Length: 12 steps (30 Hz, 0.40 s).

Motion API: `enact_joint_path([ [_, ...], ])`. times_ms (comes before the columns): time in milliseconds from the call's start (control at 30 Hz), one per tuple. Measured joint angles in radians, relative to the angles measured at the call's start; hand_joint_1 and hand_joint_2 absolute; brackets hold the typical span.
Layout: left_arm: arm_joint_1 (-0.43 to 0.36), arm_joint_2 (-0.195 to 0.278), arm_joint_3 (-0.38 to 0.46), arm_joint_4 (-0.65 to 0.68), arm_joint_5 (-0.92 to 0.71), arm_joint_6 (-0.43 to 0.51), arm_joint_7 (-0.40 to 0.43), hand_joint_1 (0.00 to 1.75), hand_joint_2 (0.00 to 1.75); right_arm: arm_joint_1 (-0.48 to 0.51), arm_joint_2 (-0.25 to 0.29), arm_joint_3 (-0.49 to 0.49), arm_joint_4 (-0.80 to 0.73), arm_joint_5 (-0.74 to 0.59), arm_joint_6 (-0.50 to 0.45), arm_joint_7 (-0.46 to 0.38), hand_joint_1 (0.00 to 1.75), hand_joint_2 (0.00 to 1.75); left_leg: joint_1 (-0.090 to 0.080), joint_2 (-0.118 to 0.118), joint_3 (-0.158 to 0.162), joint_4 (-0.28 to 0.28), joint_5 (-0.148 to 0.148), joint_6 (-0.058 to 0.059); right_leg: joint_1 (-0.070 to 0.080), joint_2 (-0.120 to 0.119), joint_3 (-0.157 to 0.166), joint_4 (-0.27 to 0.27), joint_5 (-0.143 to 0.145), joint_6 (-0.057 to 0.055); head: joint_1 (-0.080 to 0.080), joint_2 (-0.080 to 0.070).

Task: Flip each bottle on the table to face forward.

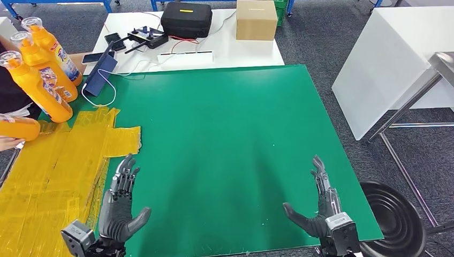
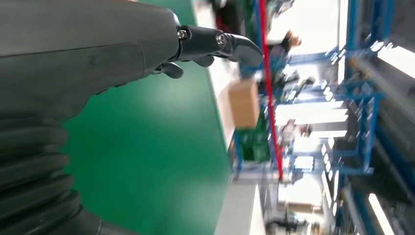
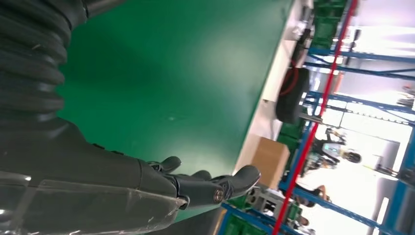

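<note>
Three orange bottles (image 1: 40, 75) with clear caps and blue-white labels stand in a row at the far left of the table. A fourth orange bottle (image 1: 19, 128) lies on its side at the left edge, held by a person's hand (image 1: 6, 142). My left hand (image 1: 122, 201) hovers open over the near left of the green mat (image 1: 225, 134), fingers spread and empty. My right hand (image 1: 320, 206) is open over the near right of the mat, also empty. Both hands are far from the bottles.
Yellow tape patches (image 1: 59, 160) cover the table's left side. Behind the mat lie a tablet (image 1: 100, 75) with white cable, a controller (image 1: 147, 37), a black case (image 1: 186, 20) and a cardboard box (image 1: 256, 19). A black stool (image 1: 393, 217) stands at the right.
</note>
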<state>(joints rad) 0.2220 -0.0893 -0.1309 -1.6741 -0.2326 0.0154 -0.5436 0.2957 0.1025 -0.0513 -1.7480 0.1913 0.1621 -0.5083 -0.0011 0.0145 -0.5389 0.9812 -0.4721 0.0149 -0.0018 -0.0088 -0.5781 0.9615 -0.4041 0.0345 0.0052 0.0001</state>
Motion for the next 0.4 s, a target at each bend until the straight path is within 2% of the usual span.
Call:
enact_joint_path([
  [167, 0.011, -0.017, 0.025, -0.03, -0.012, 0.036, -0.009, 0.0, 1.75, 0.027, 0.012, -0.007, -0.001, 0.058, 0.002, -0.004, 0.0, 1.75, 0.0, 0.0, 0.0, 0.0, 0.0, 0.0, 0.0, 0.0, 0.0, 0.0, 0.0, 0.0, 0.0, 0.0],
  [400, 0.011, -0.021, 0.032, -0.033, 0.015, 0.026, -0.004, 0.0, 1.75, 0.03, 0.011, 0.029, -0.001, 0.081, -0.032, 0.009, 0.0, 1.75, 0.0, 0.0, 0.001, 0.0, 0.0, 0.0, 0.0, 0.0, 0.001, 0.0, 0.0, 0.0, 0.0, 0.0],
])
